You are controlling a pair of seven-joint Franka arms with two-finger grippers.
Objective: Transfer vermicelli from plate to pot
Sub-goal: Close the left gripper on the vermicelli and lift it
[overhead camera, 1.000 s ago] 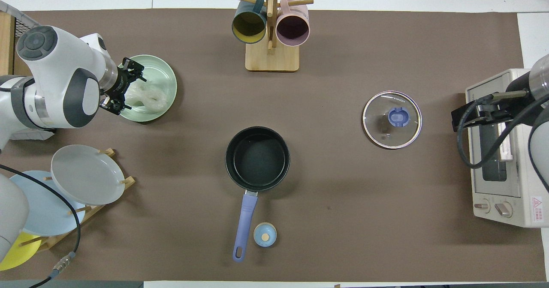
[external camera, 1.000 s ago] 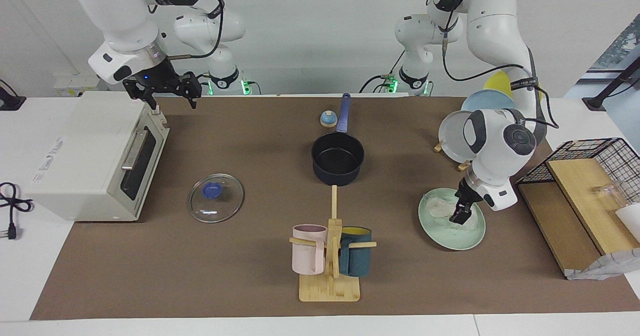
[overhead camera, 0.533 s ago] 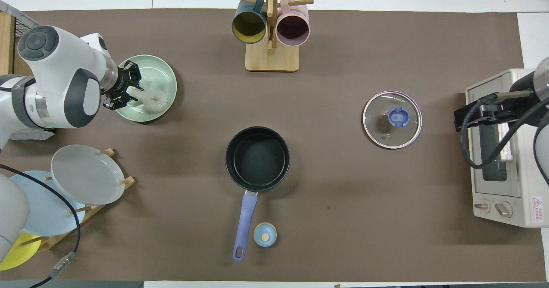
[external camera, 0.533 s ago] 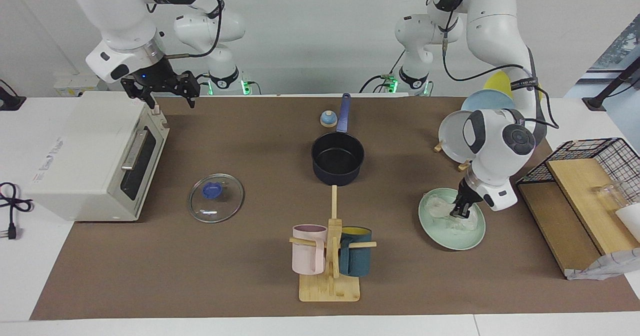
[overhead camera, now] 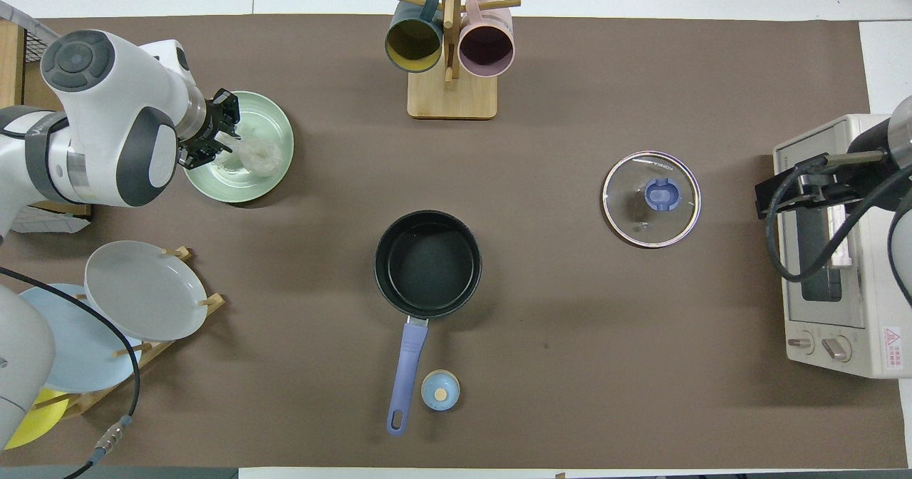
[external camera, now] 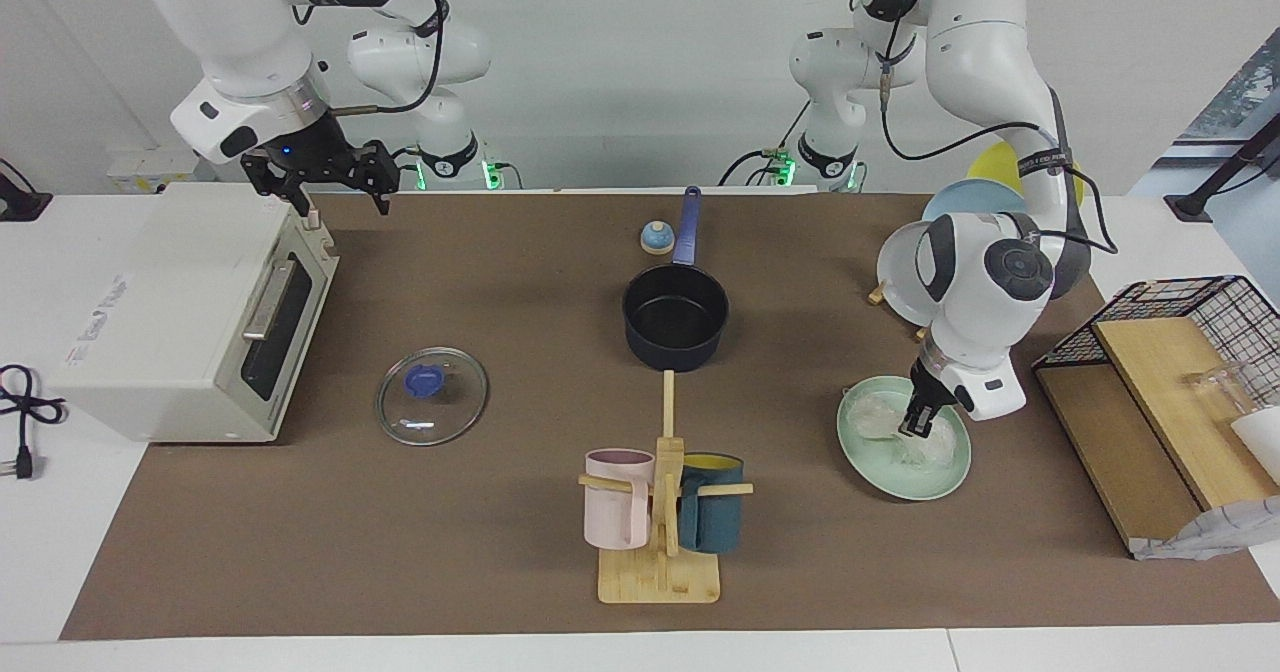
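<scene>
On the plate (external camera: pixel 905 460) at the left arm's end, facing view: left gripper (external camera: pixel 914 426) pinched on the vermicelli (external camera: pixel 890 420), lifting it a bit. Risk, imo: thin glassy strands slip out or one nest trails off before the pot (external camera: pixel 675 324). Overhead view: vermicelli (overhead camera: pixel 258 155) is a whitish translucent clump, plate (overhead camera: pixel 274 119) farther from robots than pot (overhead camera: pixel 427 263). Right gripper (external camera: pixel 326 174) spread, waiting over toaster oven (external camera: pixel 190 312).
</scene>
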